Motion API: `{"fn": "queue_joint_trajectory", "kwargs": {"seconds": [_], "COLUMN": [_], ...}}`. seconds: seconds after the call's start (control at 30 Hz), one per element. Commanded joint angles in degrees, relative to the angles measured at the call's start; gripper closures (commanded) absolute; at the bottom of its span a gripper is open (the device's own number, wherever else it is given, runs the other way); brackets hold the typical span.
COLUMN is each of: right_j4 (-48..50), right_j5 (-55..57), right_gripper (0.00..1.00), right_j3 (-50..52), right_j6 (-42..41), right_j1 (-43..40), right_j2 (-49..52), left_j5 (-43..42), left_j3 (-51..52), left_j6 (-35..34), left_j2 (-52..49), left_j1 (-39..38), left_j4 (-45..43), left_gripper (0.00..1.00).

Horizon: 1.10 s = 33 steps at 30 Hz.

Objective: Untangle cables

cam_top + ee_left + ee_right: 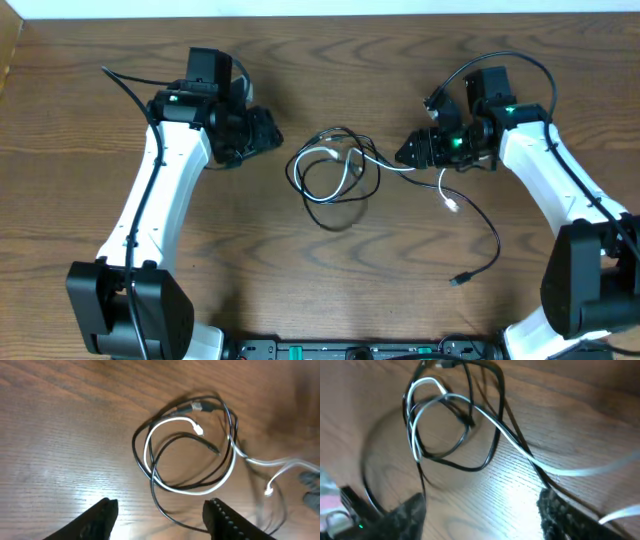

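On the wooden table, 2 cords lie looped through each other near the middle, slightly toward the far edge: a black cable and a white cable. The black tail trails toward the near right corner.

My worry is that 1 pull would cinch the loops instead of freeing them. Both strands run side by side past the right gripper, so closing there could trap 2 cords at once, and the white plug could snag.

The right gripper's fingers are spread, clamping nothing, and both strands cross beside 1 fingertip.

The left gripper is also spread and empty. The tangle sits just ahead of it, with the black loop lying well below its fingertips.
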State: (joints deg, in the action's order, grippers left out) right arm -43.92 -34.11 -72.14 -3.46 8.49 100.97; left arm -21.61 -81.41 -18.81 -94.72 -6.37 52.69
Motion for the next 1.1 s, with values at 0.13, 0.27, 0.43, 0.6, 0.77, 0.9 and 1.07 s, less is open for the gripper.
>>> {"fn": "queue_joint_trajectory", "kwargs": {"seconds": [0.13, 0.27, 0.43, 0.6, 0.77, 0.9, 1.07], "right_j4": [4.3, 7.0, 6.8, 5.9, 4.8, 4.0, 4.1], "right_j5": [-2.5, 3.9, 10.6, 10.6, 10.6, 10.6, 10.4], "right_gripper": [0.07, 0.08, 0.05, 0.05, 0.08, 0.09, 0.1], "right_j3": [0.1, 0.1, 0.1, 0.1, 0.2, 0.2, 0.2], "right_j6": [-2.1, -11.6, -15.1, -13.4, -11.3, -11.2, -11.3], "right_j1": [0.4, 0.6, -7.6, -12.0, -11.8, -11.8, -11.5], "right_j2": [-4.4, -4.4, -4.4, -4.4, -4.4, -4.4, -4.4], "left_j5": [-7.8, -11.0, -11.0, -11.0, -10.8, -10.7, -7.3], "left_j3": [-0.5, -0.5, -0.5, -0.5, -0.5, -0.5, -0.5], "left_j6": [16.2, 15.6, 13.4, 10.6, 10.5, 9.9, 4.0], "left_j2": [0.7, 0.7, -5.2, -12.7, -15.0, -15.0, -15.0], "left_j1": [-3.9, -7.9, -17.7, -23.2, -24.7, -24.7, -24.7], "left_j4": [-1.0, -6.2, -17.0, -16.5, -15.6, -16.3, -17.8], "left_gripper": [0.38, 0.38, 0.31, 0.32, 0.61, 0.93, 0.93]}}
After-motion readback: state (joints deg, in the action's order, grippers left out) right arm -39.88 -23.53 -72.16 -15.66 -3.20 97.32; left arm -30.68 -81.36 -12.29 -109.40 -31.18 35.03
